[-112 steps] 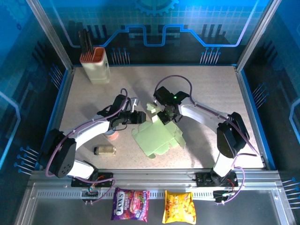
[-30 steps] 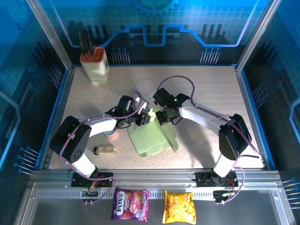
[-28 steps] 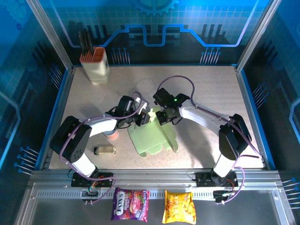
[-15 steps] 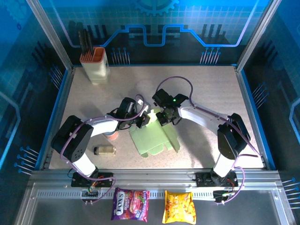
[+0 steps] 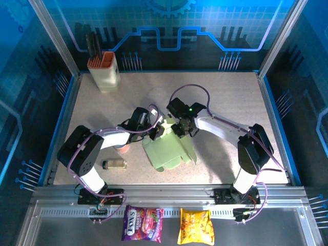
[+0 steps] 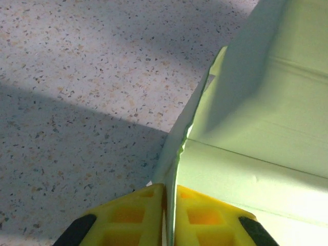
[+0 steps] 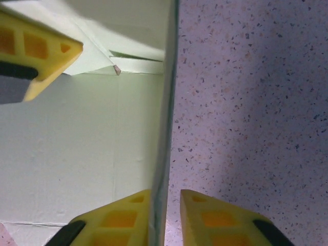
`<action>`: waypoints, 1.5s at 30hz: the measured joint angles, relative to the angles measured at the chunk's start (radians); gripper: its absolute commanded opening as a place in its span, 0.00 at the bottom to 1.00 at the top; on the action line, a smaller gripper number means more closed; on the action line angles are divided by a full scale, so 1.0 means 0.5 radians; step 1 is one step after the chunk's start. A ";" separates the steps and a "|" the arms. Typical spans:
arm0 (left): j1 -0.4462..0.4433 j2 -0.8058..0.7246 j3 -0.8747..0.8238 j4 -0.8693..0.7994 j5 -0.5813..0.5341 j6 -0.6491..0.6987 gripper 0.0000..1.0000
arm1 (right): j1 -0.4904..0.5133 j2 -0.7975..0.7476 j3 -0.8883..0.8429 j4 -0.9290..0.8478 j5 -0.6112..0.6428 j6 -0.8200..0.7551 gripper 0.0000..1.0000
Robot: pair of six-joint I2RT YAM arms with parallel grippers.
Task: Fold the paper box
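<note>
Six entries, largest first.

1. Table (image 5: 230, 97): speckled beige top, walled in blue. It carries everything but the packets.

2. Paper box (image 5: 169, 151): pale mint-green card, partly formed. It sits at the table's middle, between the two arms. Its long axis appears to run from far to near, leaning slightly toward the right. The near end lies flat on the table. The far end points away from the arm bases, with its walls raised along the creases. It is probably pinned from both sides so that a wall can be bent up without the sheet sliding.

3. Cream holder (image 5: 104, 72): orange-rimmed, upright at the far left corner, well clear of the work.

4. Two snack packets, purple (image 5: 142, 224) and yellow (image 5: 196, 227): flat on the metal ledge in front of the arm bases.

5. Small jar (image 5: 115, 164): on its side, near the left arm, apart from the box.

6. Claws.
   - Left claw (image 6: 165, 192): fingers pressed together on the thin edge of a raised wall at the box's far left, holding it upright.
   - Right claw (image 7: 166, 193): fingers slightly apart, astride another upright wall. A sliver of gap shows on one side, so this looks more like a guide than a firm pinch.
</note>
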 measured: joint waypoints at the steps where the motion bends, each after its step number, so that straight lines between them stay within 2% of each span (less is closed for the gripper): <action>1: 0.000 0.003 -0.001 -0.002 -0.002 0.000 0.13 | 0.000 -0.001 0.005 -0.008 -0.008 -0.007 0.28; 10: -0.007 0.003 -0.005 -0.002 -0.015 0.000 0.13 | -0.002 -0.094 0.066 -0.053 -0.085 -0.008 0.36; 18: -0.009 0.003 -0.008 -0.002 -0.016 0.000 0.13 | -0.037 -0.214 0.085 -0.045 -0.239 0.005 0.36; 27: -0.009 0.003 -0.011 -0.003 -0.016 0.000 0.13 | -0.227 -0.345 0.039 0.072 -0.416 0.092 0.35; 33: -0.009 0.003 -0.011 -0.008 -0.016 0.000 0.13 | -0.320 -0.334 -0.058 0.134 -0.559 0.130 0.35; 45: -0.009 0.003 -0.011 -0.016 -0.016 0.000 0.13 | -0.324 -0.201 -0.122 0.228 -0.748 0.143 0.36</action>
